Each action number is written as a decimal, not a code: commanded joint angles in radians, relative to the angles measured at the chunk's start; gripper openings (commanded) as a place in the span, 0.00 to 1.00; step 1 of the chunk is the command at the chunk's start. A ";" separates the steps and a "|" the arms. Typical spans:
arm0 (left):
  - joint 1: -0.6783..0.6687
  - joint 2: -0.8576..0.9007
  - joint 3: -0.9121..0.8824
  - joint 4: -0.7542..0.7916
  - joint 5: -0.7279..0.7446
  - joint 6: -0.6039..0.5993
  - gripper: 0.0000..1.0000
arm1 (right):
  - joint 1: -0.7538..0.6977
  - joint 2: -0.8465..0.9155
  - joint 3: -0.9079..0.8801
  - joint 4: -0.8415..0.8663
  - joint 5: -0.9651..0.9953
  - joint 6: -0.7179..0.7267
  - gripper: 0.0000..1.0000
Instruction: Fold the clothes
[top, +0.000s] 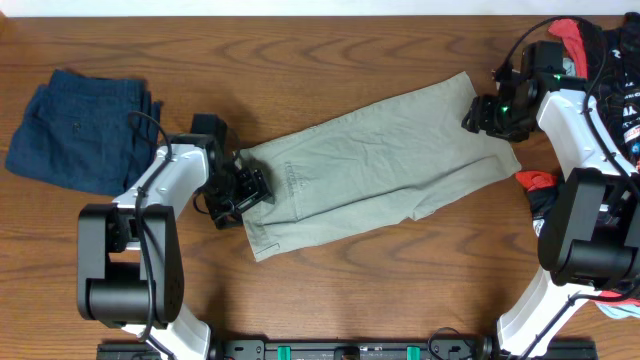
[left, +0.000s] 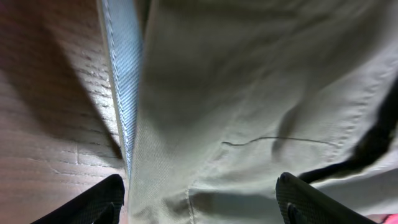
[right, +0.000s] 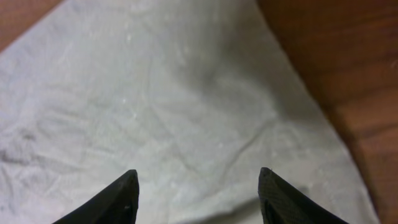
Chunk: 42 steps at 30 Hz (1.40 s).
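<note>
Left gripper (top: 252, 190): jaws spread wide and gripping nothing. It sits at the lower-left end of the shorts (top: 380, 165). Its fingers (left: 93, 205) stand well apart, with khaki cloth between and beneath them.
Right gripper (top: 478, 115): jaws also wide, holding nothing. It hangs over the upper-right end of the shorts, near the cloth's corner, with both fingers (right: 121, 199) above pale fabric.
Shorts: lying flat and slantwise across the middle of the table (top: 330, 40), waistband end at lower left and leg end at upper right. The cloth is lightly creased, and one long line runs along its lower part.
Lining (left: 121, 74): a pale blue strip along the waistband edge, seen in the left wrist view, just beside bare wood.
Denim (top: 80, 130): dark blue and folded, at the table's left side, well apart from the shorts.
Pile (top: 600, 50): red and black garments with some pale cloth, heaped at the far right edge. A red piece (top: 540, 182) shows lower down, near the shorts' right corner.
Contact: whether either gripper's fingertips touch the cloth cannot be told.
</note>
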 joint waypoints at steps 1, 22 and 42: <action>0.000 0.013 -0.047 0.011 -0.039 -0.003 0.79 | 0.010 -0.034 0.006 -0.024 -0.026 -0.009 0.58; 0.011 0.009 -0.155 0.112 -0.140 0.010 0.06 | 0.047 -0.138 0.006 -0.216 -0.031 -0.026 0.41; 0.067 -0.245 0.264 -0.347 -0.226 0.112 0.06 | 0.432 -0.135 -0.180 -0.093 -0.143 -0.085 0.08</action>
